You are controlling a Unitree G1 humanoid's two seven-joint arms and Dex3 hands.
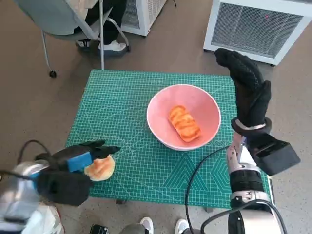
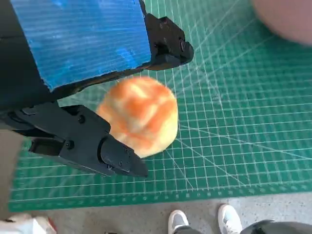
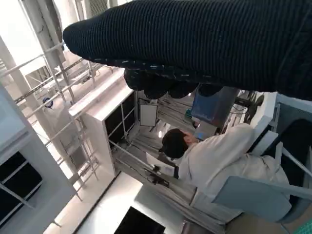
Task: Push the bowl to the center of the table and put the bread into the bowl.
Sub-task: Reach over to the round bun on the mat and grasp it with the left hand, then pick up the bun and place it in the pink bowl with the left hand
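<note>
Head view: pink bowl (image 1: 184,117) sits on the green cutting mat (image 1: 122,97) covering the table, slightly toward 3 o'clock of the mat's middle. One elongated orange-glazed bread piece (image 1: 185,124) lies inside the bowl on its floor.

A second bread, a round bun (image 1: 100,167), is at about 8 o'clock from the bowl, close to the mat's near edge. Left hand (image 1: 78,161) is around it: black fingers (image 1: 105,147) reach past the bun on its far side, blue-taped back over it.

Left wrist view: the bun (image 2: 141,116) lies between the upper fingers (image 2: 168,41) and the lower black finger part (image 2: 87,144), neither gripping it. The bun appears to rest on the mat (image 2: 243,122); whether it is lifted I cannot tell. Left hand (image 2: 83,78) is open at the bun. A blurred pink edge of the bowl (image 2: 287,19) shows in this view's corner.

Right hand (image 1: 247,90), gloved, is raised at 3 o'clock of the bowl, fingers extended and pointing away toward 12 o'clock, holding nothing, not touching the bowl.

Right wrist view: glove (image 3: 204,44) as a dark band; beyond it a seated person (image 3: 214,156) in a pale top and white shelving (image 3: 112,126).

Head view, far side at 11 o'clock: a grey chair (image 1: 63,19) and a person's shoes (image 1: 109,46).
</note>
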